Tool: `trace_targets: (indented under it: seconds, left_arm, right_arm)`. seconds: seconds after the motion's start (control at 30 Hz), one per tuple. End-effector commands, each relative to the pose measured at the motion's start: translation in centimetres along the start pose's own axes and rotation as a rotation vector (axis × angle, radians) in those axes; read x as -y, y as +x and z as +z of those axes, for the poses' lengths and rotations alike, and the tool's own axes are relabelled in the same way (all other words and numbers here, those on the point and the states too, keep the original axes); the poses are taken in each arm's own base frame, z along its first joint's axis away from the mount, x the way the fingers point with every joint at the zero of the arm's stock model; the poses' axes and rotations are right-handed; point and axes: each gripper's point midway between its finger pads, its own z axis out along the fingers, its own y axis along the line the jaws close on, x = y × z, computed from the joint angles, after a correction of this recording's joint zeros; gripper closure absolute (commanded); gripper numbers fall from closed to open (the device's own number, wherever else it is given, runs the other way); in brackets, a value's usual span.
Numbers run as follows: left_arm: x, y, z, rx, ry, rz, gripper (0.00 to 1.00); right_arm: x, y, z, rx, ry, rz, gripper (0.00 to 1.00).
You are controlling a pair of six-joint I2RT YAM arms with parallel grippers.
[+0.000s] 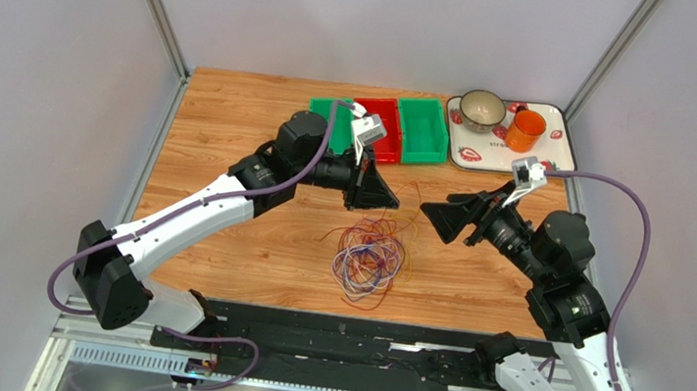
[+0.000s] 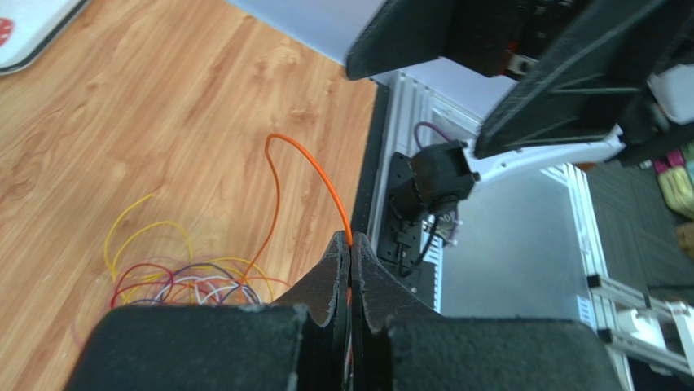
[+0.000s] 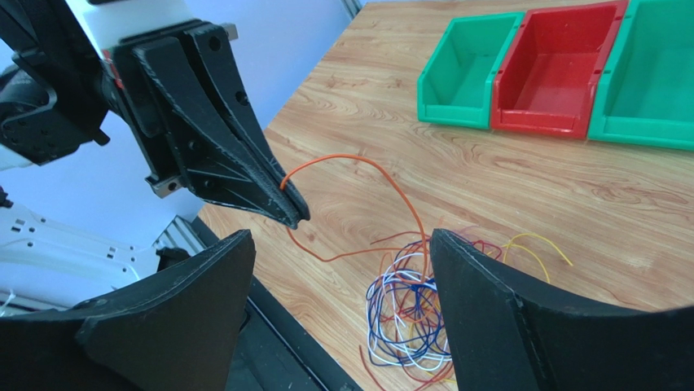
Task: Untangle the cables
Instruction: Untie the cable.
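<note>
A tangle of thin cables (image 1: 370,260) in red, orange, yellow, purple, blue and white lies on the wooden table (image 1: 230,143) near the front middle. It also shows in the right wrist view (image 3: 411,309) and the left wrist view (image 2: 187,281). My left gripper (image 1: 393,201) is shut on an orange cable (image 2: 314,167), held above the table; the cable arcs down into the tangle (image 3: 383,175). My right gripper (image 1: 431,212) is open and empty, facing the left gripper from the right, a little above the tangle.
Two green bins (image 1: 422,130) and a red bin (image 1: 381,120) stand in a row at the back. A white tray (image 1: 543,164) at the back right holds a bowl (image 1: 482,109) and an orange cup (image 1: 526,130). The black front rail (image 1: 346,338) borders the table.
</note>
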Motion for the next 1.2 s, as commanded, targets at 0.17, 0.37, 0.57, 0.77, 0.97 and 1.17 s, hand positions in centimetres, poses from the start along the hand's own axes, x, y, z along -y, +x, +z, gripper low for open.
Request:
trace_targets:
  seconds: [0.17, 0.37, 0.57, 0.77, 0.97, 1.17]
  left_arm:
    - [5.0, 0.2, -0.3, -0.055, 0.337, 0.117, 1.00]
    - [6.2, 0.2, -0.7, -0.055, 0.424, 0.126, 1.00]
    - [6.2, -0.1, -0.4, -0.064, 0.446, 0.119, 1.00]
    - [6.4, -0.5, -0.2, -0.063, 0.470, 0.117, 1.00]
    - [6.3, -0.9, 0.1, -0.058, 0.461, 0.108, 1.00]
    - [4.9, -1.5, 1.0, -0.044, 0.375, 0.055, 0.75]
  right_arm:
    - [-2.8, 0.0, 0.1, -0.044, -0.171, -0.105, 0.20]
    - [-4.0, -0.4, -0.3, -0.016, -0.238, -0.119, 0.27]
    - [-3.9, 0.9, 0.2, -0.071, -0.262, -0.089, 0.37]
    - [-4.3, 0.7, 0.4, -0.065, -0.280, -0.093, 0.45]
    - [-4.5, 0.8, 0.4, -0.074, -0.302, -0.094, 0.76]
    - [-4.8, 0.6, 0.1, -0.048, -0.309, -0.083, 1.00]
